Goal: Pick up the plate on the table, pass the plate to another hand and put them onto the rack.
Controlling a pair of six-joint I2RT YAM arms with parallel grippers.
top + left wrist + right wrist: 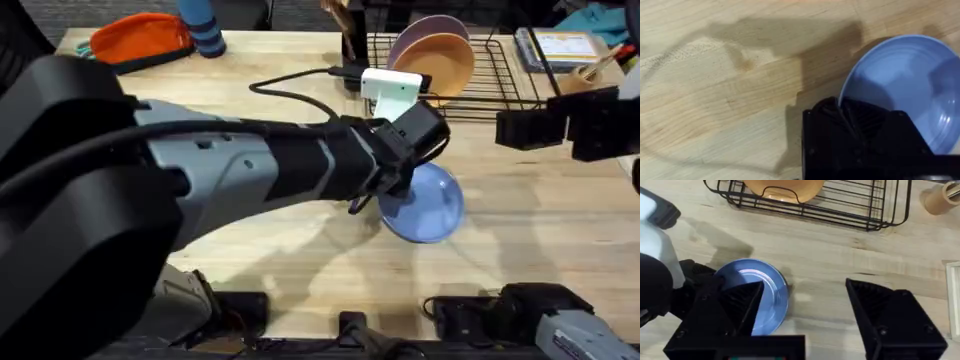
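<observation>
Overhead: your left tool (400,178) sits at the light-blue plate (428,205) rim, jaw state unclear | right tool (805,315) spread apart, empty | plate on the bench (300,250) near the rack (480,85) | risk: glossy rim slips, plate slides.

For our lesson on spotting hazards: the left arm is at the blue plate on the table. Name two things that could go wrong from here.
1. The left tool meets only the rim of the plate, which is glossy; it might slip when lifted.
2. The rack already holds an orange plate and a purple plate, so the incoming plate could knock them.
</observation>
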